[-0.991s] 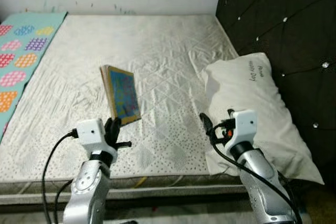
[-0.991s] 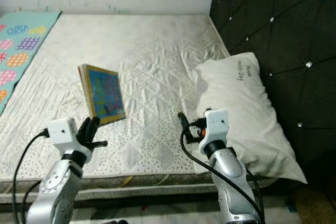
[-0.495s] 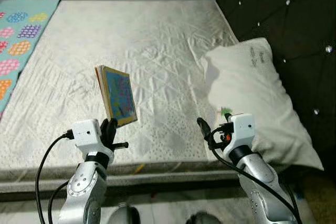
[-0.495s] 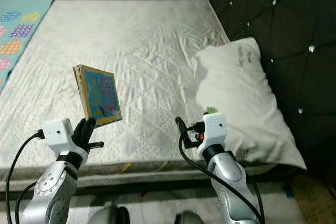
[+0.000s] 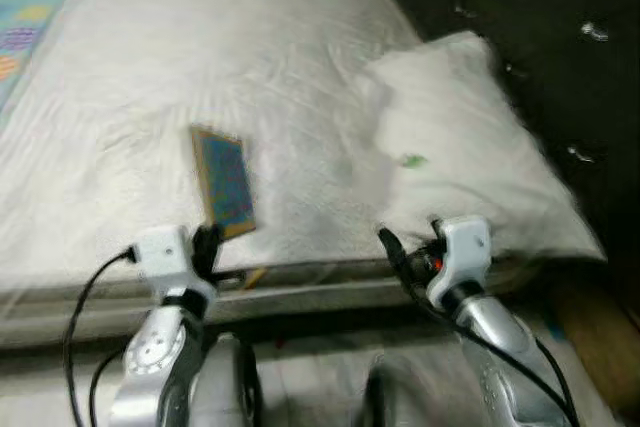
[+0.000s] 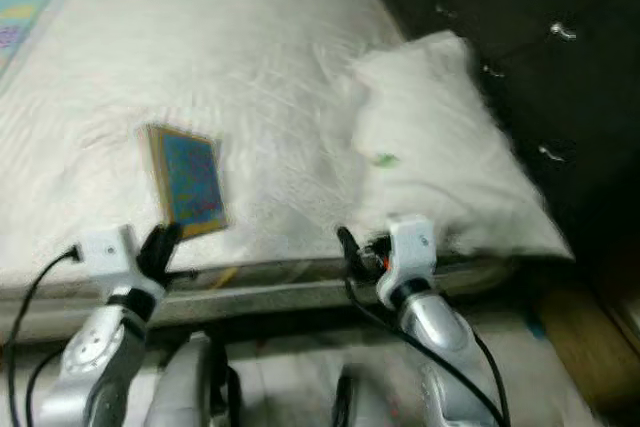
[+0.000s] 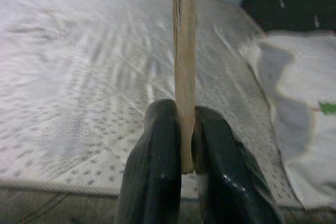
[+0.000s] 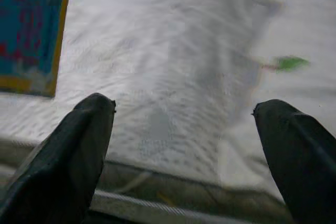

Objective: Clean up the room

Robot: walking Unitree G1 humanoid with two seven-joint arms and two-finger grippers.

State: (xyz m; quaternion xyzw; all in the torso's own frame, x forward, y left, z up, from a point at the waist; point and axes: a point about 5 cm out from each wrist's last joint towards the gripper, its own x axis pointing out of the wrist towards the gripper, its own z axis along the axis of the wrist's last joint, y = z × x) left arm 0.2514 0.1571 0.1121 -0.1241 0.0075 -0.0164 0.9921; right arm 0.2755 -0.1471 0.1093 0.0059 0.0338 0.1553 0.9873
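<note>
A thin book (image 5: 224,181) with a blue cover and yellow border stands upright, held by its lower edge in my left gripper (image 5: 208,245) in front of the bed's near edge. In the left wrist view the two black fingers (image 7: 157,182) are shut on the book's edge (image 7: 184,51). My right gripper (image 5: 392,244) hangs open near the bed's front right corner, its fingers (image 8: 79,145) wide apart with nothing between them. The book's cover (image 8: 29,30) shows at the corner of the right wrist view.
A white quilted mattress (image 5: 200,57) spreads ahead. A white pillow (image 5: 460,137) with a small green mark lies at the right against a dark tufted headboard (image 5: 540,27). A patterned teal cloth (image 5: 20,32) lies at the far left. The views are blurred.
The camera has drawn back and tilted down, so the bed's front edge and the floor now show. The left gripper still holds the book upright; the right stays open.
</note>
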